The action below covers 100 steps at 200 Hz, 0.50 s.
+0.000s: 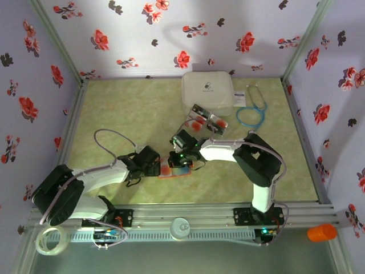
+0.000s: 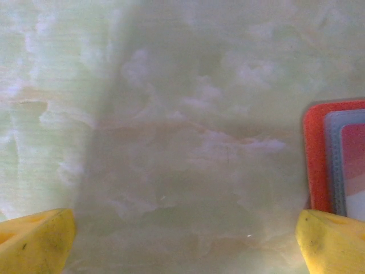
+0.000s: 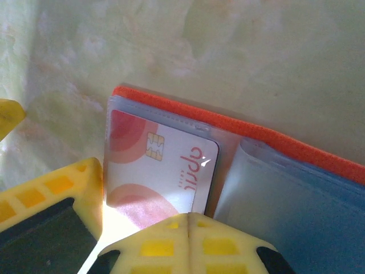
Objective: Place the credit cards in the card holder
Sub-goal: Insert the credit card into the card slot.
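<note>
- Holds left tool [image 2: 182,240] spread wide, low over bare surface [image 2: 171,114], one finger [image 2: 333,242] just beside card holder [image 2: 315,154].
- Has holder lying open between both tools, grey-blue pockets up.
- Pinches credit card [image 3: 159,165] in right tool [image 3: 140,197], fingers [image 3: 57,200] close together, far end inside clear pocket.
- Judged mid-insertion; needs straight push to seat card, release, then fetch of another.
- Leaves loose credit cards [image 1: 203,118] farther out, beside white case [image 1: 207,91].
</note>
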Available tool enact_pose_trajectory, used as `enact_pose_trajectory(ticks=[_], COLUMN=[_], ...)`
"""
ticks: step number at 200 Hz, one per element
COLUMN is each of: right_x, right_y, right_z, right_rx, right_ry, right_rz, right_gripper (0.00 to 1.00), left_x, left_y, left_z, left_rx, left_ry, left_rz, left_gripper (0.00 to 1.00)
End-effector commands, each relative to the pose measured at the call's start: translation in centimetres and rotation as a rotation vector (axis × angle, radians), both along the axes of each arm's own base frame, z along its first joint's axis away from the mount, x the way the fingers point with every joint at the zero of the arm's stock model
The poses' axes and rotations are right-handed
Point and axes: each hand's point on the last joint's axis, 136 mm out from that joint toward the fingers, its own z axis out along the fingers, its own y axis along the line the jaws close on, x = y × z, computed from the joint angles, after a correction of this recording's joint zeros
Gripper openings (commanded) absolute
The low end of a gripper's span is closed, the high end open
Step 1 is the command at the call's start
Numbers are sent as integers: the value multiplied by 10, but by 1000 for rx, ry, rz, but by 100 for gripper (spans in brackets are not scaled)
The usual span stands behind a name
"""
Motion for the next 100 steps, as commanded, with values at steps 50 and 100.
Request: enact_pose_trajectory(ticks=[50,100], right_x=[-2,-6], right_y=[4,-6], right_z=[28,30], right_rx=[5,-35], right_ry=[-27,-38], right_rz=[23,41], right_gripper=[13,12], left_x=[1,5], left_y=[22,28], left_z=[31,37], left_rx=[-75,-140], left_ry=[-66,-128], left_rz=[124,180], left_gripper=[100,100])
